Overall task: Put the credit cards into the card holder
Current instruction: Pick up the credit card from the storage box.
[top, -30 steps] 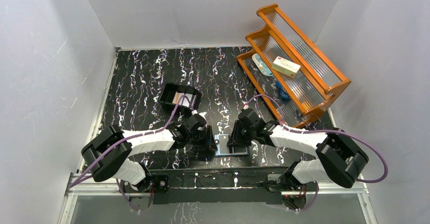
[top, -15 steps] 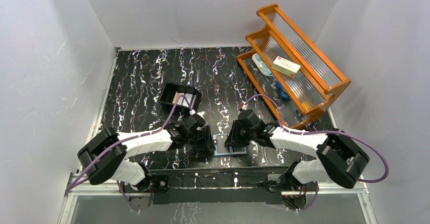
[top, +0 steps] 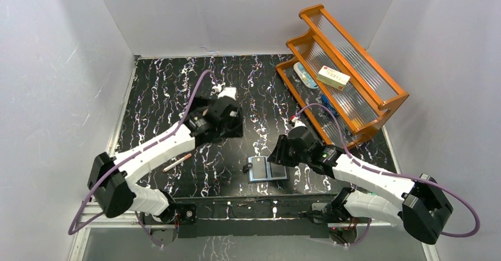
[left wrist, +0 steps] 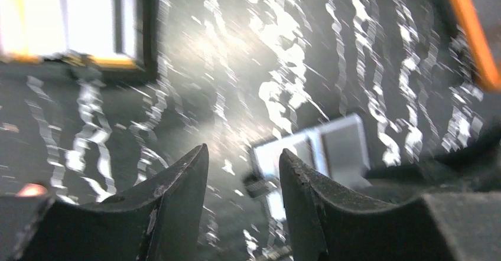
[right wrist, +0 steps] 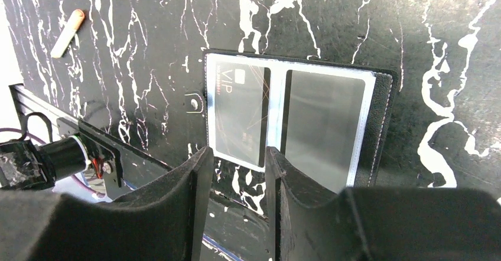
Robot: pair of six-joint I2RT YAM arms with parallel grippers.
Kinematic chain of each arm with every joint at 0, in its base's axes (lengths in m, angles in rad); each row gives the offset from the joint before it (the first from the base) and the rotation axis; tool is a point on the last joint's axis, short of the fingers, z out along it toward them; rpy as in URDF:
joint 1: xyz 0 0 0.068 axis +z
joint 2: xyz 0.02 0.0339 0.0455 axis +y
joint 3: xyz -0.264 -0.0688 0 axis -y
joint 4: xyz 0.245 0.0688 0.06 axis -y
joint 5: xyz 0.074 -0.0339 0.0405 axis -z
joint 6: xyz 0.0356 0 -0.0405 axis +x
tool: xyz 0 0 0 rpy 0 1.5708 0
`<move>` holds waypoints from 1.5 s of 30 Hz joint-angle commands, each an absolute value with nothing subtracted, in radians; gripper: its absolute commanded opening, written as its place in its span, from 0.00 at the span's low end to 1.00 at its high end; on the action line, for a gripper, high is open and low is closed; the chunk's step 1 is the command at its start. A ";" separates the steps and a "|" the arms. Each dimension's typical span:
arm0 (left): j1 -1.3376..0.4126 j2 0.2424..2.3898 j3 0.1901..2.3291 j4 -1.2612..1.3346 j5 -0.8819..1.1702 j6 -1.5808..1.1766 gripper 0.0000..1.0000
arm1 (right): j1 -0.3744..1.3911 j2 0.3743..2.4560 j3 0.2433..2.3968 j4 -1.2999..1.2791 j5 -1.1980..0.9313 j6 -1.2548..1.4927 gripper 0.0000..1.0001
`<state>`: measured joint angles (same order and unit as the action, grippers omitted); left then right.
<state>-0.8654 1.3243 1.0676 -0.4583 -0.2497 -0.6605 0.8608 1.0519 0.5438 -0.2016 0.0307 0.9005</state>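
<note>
The card holder (top: 267, 169) lies open and flat near the table's front edge. In the right wrist view the card holder (right wrist: 378, 113) has a dark card (right wrist: 239, 113) in its left slot and a grey card (right wrist: 325, 125) in its right slot, with the snap tab (right wrist: 194, 103) at its left. My right gripper (right wrist: 237, 150) hovers over its edge, open, nothing between the fingers; from above the right gripper (top: 279, 155) is just behind the holder. My left gripper (top: 231, 125) is over the black box, open and empty (left wrist: 243, 150). The holder (left wrist: 319, 152) looks blurred there.
A black box (left wrist: 145, 36) with bright, washed-out cards (left wrist: 65, 16) inside shows at the left wrist view's top left. A thin brown stick (top: 177, 162) lies left of the holder. An orange shelf rack (top: 348, 66) with a cream carton (top: 332, 77) stands at the back right.
The left arm swung from the holder back to the black box and its jaws widened. The right gripper drew back slightly and opened wider. The brown stick has come into sight.
</note>
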 commanded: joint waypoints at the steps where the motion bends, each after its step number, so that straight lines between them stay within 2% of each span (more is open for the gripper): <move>1: -0.719 1.423 1.182 -0.585 -0.402 -0.416 0.46 | 0.866 0.989 0.601 -0.242 0.067 0.873 0.46; 6: -0.585 1.558 1.286 -0.552 -0.342 -0.266 0.43 | 0.867 0.941 0.587 -0.231 0.079 0.869 0.46; 10: -0.537 1.662 1.347 -0.552 -0.443 -0.183 0.42 | 0.866 0.937 0.584 -0.224 0.082 0.868 0.46; 21: -0.442 1.822 1.374 -0.454 -0.505 -0.072 0.36 | 0.866 0.997 0.600 -0.181 0.047 0.871 0.46; 24: -0.434 1.834 1.384 -0.429 -0.489 -0.062 0.38 | 0.866 1.013 0.618 -0.183 0.035 0.866 0.46; 27: -0.419 1.861 1.395 -0.425 -0.464 -0.060 0.43 | 0.867 1.020 0.628 -0.182 0.032 0.859 0.46; 39: -0.411 1.950 1.393 -0.407 -0.476 -0.051 0.44 | 0.865 1.017 0.656 -0.196 0.046 0.856 0.47; 41: -0.412 1.955 1.391 -0.405 -0.459 -0.051 0.42 | 0.865 1.016 0.653 -0.201 0.050 0.856 0.47; 45: -0.413 1.943 1.405 -0.411 -0.390 -0.047 0.27 | 0.862 1.019 0.651 -0.199 0.054 0.856 0.47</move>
<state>-0.4145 1.9434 1.3750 -0.3901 -0.4530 -0.0559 0.8608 1.0267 0.6174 -0.2302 0.0402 0.8642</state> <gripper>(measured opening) 0.321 0.468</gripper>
